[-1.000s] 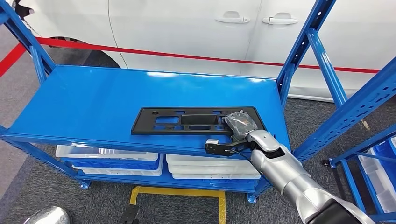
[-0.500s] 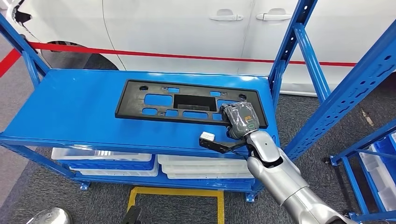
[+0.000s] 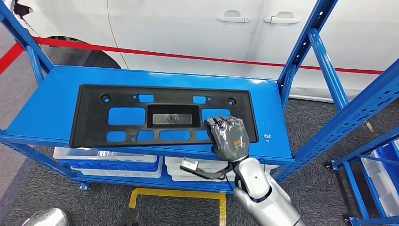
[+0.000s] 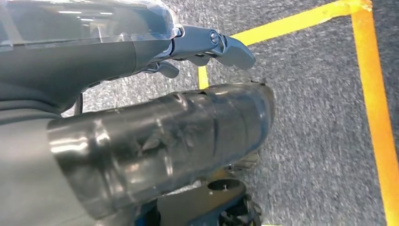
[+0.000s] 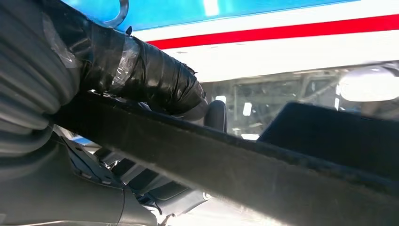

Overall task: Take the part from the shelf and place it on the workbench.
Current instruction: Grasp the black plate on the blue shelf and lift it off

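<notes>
The part (image 3: 89, 117) is a long black plastic plate with several cut-outs. In the head view it is raised off the blue shelf top (image 3: 51, 89) and tipped up toward me. My right hand (image 3: 229, 137) grips its near right corner from the front. The right wrist view has the part's edge (image 5: 244, 169) running across the picture, with my taped thumb (image 5: 155, 80) lying over it. My left hand (image 4: 141, 136) hangs over the grey floor with nothing in it, its fingers (image 4: 221, 44) stretched out.
A white car (image 3: 188, 33) stands close behind the shelf. Blue uprights (image 3: 306, 52) rise at the shelf's right end, and another blue rack (image 3: 371, 99) is further right. White bins (image 3: 113, 162) sit on the lower level. Yellow floor tape (image 3: 179, 194) lies below.
My right hand has drawn back toward the shelf's front edge, lifting the part. The part now stands off the shelf, tipped up and larger in view.
</notes>
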`<state>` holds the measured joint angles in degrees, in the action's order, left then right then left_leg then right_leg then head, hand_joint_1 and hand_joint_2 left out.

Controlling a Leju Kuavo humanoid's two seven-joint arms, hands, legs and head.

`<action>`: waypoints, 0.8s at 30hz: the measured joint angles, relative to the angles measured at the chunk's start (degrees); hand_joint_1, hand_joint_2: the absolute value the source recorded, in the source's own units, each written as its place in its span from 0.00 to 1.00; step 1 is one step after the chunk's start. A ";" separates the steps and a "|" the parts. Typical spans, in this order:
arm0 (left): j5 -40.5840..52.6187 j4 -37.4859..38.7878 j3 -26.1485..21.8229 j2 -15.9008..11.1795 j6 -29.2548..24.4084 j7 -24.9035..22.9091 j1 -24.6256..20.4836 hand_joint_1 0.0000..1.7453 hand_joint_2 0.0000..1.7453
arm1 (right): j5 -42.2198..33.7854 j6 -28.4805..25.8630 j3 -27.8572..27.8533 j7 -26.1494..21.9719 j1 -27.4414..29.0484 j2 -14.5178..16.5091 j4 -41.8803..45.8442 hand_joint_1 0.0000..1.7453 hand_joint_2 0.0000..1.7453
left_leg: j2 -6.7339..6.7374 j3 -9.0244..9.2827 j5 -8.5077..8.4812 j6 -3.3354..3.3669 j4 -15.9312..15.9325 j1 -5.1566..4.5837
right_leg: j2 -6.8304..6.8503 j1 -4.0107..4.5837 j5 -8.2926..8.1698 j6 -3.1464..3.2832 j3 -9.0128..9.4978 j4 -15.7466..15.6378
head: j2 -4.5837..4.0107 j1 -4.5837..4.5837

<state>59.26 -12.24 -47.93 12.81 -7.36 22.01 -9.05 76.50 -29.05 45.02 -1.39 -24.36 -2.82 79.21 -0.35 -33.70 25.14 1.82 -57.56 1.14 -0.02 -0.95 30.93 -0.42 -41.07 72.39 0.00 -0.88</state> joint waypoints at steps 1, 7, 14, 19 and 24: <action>-0.14 0.00 0.00 0.00 0.10 0.34 0.04 0.00 0.00 | 0.98 -0.38 0.50 0.45 0.96 0.27 0.77 1.00 1.00 | -0.06 0.01 0.23 -0.19 -0.28 0.03 | 0.02 -0.13 -1.95 0.05 1.89 -4.02 | 0.00 -0.01; -0.89 0.00 -0.03 -0.05 0.20 1.09 0.23 0.00 0.00 | 3.70 -1.78 2.07 2.02 4.13 1.32 3.59 1.00 1.00 | -0.09 -0.25 1.01 -2.04 -1.19 -0.16 | -0.22 0.18 -4.43 1.45 5.91 -12.20 | 0.00 0.04; -1.46 0.00 -0.09 -0.32 1.85 2.58 0.71 0.00 1.00 | 5.62 -2.43 3.03 2.39 5.65 1.75 5.13 1.00 1.00 | 0.02 -7.13 8.00 -2.96 -16.57 0.08 | 0.01 0.34 -4.67 2.86 6.19 -12.69 | 0.00 0.07; -1.77 0.00 -0.10 -0.66 2.92 3.59 0.74 0.00 1.00 | 5.89 -2.43 3.55 2.54 6.03 1.89 5.77 1.00 1.00 | -0.01 0.05 1.26 -1.70 -1.74 -0.34 | -0.16 0.63 -4.67 2.45 6.16 -12.53 | 0.00 0.07; -2.09 0.00 -0.19 -0.76 0.07 2.01 0.96 0.00 1.00 | 4.97 -2.35 3.59 3.16 5.99 1.99 5.85 1.00 1.00 | 0.01 0.56 0.63 -0.52 -0.15 -0.30 | -0.10 0.69 -3.93 0.87 5.77 -11.76 | 0.00 0.02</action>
<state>57.18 -12.24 -48.12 12.05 -7.29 24.02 -8.09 81.47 -31.40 48.60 1.77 -18.37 -0.83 85.06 -0.34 -33.14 25.77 1.30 -57.71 0.84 -0.12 -0.26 27.00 0.46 -35.30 60.64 0.00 -0.86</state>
